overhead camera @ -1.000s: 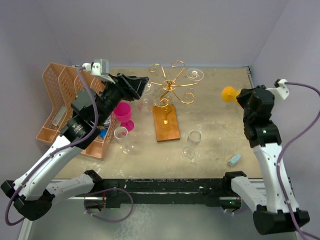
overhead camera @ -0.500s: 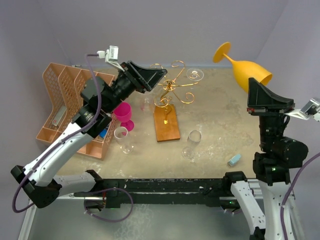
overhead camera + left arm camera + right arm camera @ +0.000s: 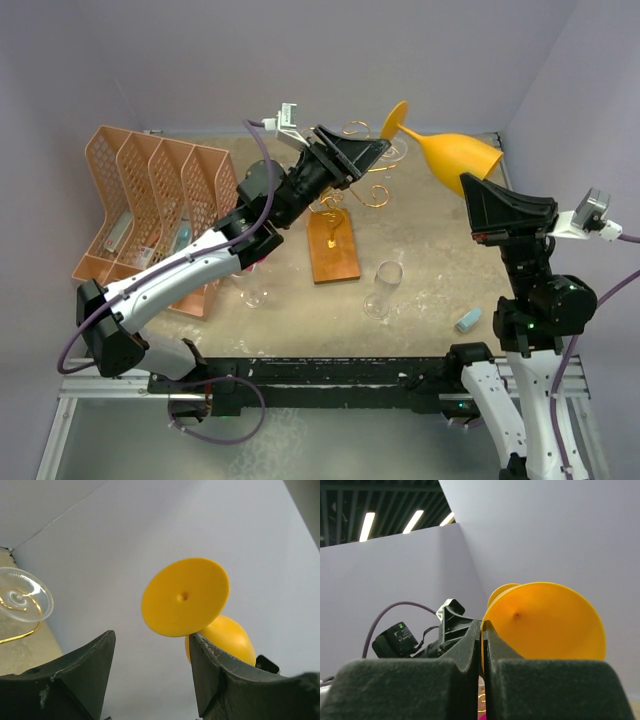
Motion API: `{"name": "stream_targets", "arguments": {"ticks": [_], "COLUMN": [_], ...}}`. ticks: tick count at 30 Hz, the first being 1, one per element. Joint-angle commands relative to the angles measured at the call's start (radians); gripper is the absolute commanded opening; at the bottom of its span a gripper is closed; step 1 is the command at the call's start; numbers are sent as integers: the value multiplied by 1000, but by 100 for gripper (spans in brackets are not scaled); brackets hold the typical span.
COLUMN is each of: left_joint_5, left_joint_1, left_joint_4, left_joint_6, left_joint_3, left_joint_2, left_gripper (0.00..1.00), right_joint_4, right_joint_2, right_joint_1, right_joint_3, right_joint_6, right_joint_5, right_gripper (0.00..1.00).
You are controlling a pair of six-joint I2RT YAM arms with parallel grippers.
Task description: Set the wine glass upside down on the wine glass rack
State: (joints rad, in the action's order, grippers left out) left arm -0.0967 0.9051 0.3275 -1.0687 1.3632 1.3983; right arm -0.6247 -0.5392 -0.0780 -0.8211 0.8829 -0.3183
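The orange wine glass (image 3: pixel 455 155) hangs in the air on its side, high above the table's back right, foot (image 3: pixel 395 120) pointing left. My right gripper (image 3: pixel 468 190) is shut on the bowl's rim, and the thin wall (image 3: pixel 545 622) sits pinched between its fingertips (image 3: pixel 482 626). My left gripper (image 3: pixel 375 150) is open, just short of the foot. In the left wrist view the round foot (image 3: pixel 185 602) floats above and between its spread fingers (image 3: pixel 151 642), untouched. The wine glass rack (image 3: pixel 345 195), gold wire on a wooden base (image 3: pixel 332 250), stands below, partly hidden by the left arm.
A clear glass foot (image 3: pixel 22 600) hangs on a rack arm. Two clear glasses (image 3: pixel 383 288) (image 3: pixel 246 282) stand on the table in front of the rack. The peach lattice organiser (image 3: pixel 150 215) fills the left side. A small blue-grey object (image 3: pixel 468 320) lies near the right arm.
The right arm has lifted the orange glass off the table and swung it left, tipping it sideways. The left arm has reached right across the rack toward the glass's foot, still open.
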Motion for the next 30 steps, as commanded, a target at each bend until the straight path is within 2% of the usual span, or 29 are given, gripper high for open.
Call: {"name": "stream_targets", "arguments": {"ticks": [1,6,11,19,30], "left_joint_5": [-133,-191,-237,-159,-157], "left_joint_1": [39,59,67,67,67], "left_joint_4": [179,237,199,239,231], "left_joint_6": [-87,-122,-152,-186,-247], "left_joint_3": [53,31,22,93,123], "left_joint_2": [5,7,0,57,88], "left_gripper": [57,57,57,58,59], "right_joint_4": [-134,-155,-178,-293,-363], "right_joint_2": [-3,-10,-22,-75,-88], "right_joint_1": [0,0,0,0,0], "right_joint_3": [-6,4,8,24,45], "right_joint_6": [31,48,61,129,161], "right_joint_5": [-90,-107,-95,-176,-230], "right_gripper": [0,0,0,0,0]}}
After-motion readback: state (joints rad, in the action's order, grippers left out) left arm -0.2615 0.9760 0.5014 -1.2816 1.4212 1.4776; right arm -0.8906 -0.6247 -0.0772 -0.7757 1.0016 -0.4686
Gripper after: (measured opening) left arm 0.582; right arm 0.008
